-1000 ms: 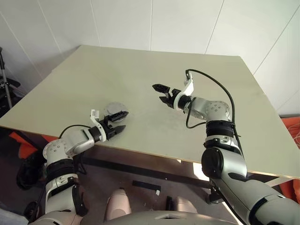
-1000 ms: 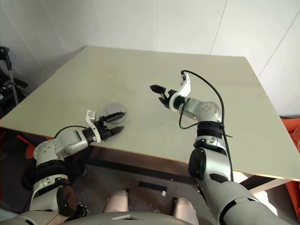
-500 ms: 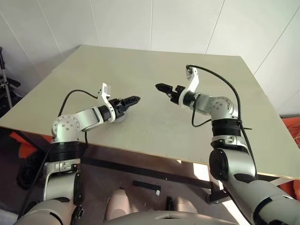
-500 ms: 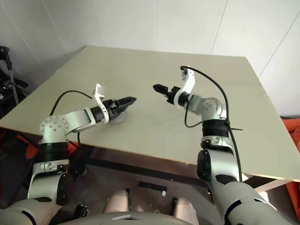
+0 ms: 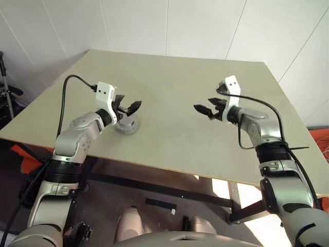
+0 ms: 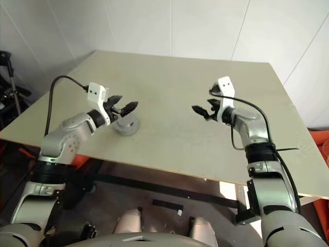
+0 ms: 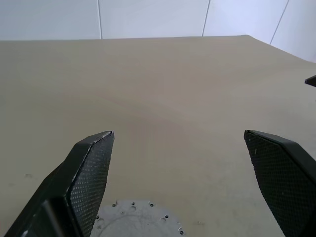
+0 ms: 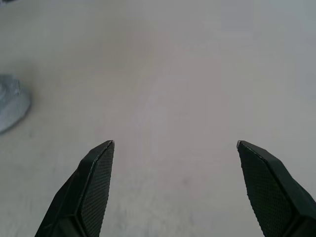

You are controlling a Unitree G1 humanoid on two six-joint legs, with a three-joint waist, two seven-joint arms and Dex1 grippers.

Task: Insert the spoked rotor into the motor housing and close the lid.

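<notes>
The motor housing [image 5: 127, 125] is a short round grey metal piece near the table's front left. A plain grey disc with small holes, the lid [image 7: 133, 218], covers its top. The spoked rotor is out of view. My left gripper [image 5: 129, 106] hovers just above the housing, open and empty, its fingers [image 7: 94, 163] spread wide. My right gripper [image 5: 204, 108] hangs over bare table well to the right of the housing, pointing left, also open and empty. From the right wrist, the housing [image 8: 11, 104] lies far off to one side.
The beige table [image 5: 169, 72] stretches wide and bare behind and between the grippers, and its front edge runs close below the housing. White walls stand behind. A dark stand [image 5: 5, 98] is off the table's left side.
My left gripper rose from the table's front edge, rolled over and came above the housing. My right gripper swung right, away from the table's middle, and rolled too.
</notes>
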